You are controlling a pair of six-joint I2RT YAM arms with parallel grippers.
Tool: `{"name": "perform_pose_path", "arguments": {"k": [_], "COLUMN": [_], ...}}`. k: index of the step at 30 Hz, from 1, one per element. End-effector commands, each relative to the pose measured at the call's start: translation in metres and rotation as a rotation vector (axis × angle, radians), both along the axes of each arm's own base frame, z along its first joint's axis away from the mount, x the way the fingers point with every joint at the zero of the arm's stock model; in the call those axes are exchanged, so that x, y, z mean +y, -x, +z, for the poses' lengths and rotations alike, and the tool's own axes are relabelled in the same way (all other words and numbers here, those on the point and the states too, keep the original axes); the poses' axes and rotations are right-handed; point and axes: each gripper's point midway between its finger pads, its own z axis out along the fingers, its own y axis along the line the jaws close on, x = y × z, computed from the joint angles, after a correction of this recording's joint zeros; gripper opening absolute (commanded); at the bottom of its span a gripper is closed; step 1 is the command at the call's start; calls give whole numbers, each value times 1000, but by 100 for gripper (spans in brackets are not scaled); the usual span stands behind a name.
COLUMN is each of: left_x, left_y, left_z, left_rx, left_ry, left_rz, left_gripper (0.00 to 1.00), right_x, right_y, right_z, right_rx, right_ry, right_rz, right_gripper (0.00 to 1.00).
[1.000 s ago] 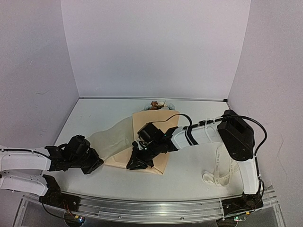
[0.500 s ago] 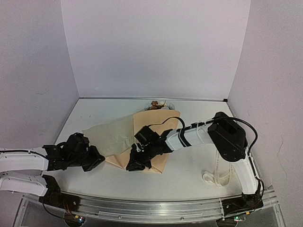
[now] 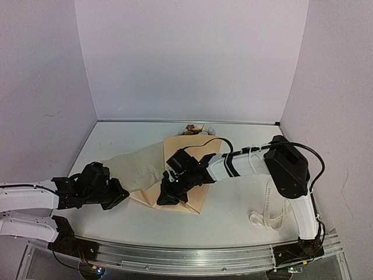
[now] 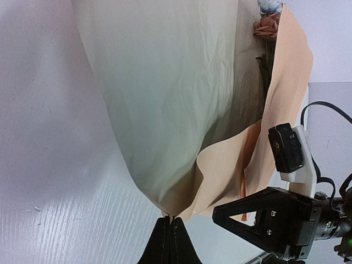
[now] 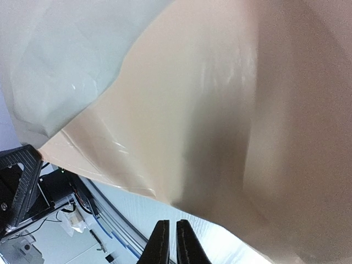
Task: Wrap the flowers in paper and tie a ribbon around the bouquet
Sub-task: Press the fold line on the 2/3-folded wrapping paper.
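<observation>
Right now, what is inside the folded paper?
The flowers: blooms poke out at the far edge of the paper, and some stem shows inside the fold. The remaining stems are covered.

Top cam: fixed, high behind the arm bases, tilted down and forward. Wide shot: whole table [image 3: 245,201], back and side walls, right arm full length, left arm cut off by the frame's left edge, left gripper [image 3: 122,195] and right gripper [image 3: 161,199] mid-frame.
Left wrist cam: low over the tabletop, looks out past its own fingertips toward the far side, close on the paper [image 4: 165,99]. Right gripper shows side-on at its lower right.
Right wrist cam: nearer still, faces back toward the near left. Paper nearly fills the frame.
Overlap: all three see the paper's near edge. The wrist cams view it from roughly opposite sides.
</observation>
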Motion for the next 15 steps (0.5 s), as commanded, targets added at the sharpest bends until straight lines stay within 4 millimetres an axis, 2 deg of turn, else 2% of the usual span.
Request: {"name": "perform_pose_path", "arguments": {"k": [1,7,15], "left_x": [-5,-17,-48], "left_y": [-6,-7,-7], "left_z": [23,32,58], "left_rx": [-58,-85,-189], "left_ry": [15,9,28], "left_rz": [-13,-78,-213], "left_gripper": [0,0,0], "right_x": [2,1,-10], "right_y": [-10,-18,-21], "right_z": [10,-16,-35], "right_rx": [-57,-69,-66], "right_ry": [15,83,168], "right_rz": [9,-5,-27], "right_gripper": [4,3,3]}}
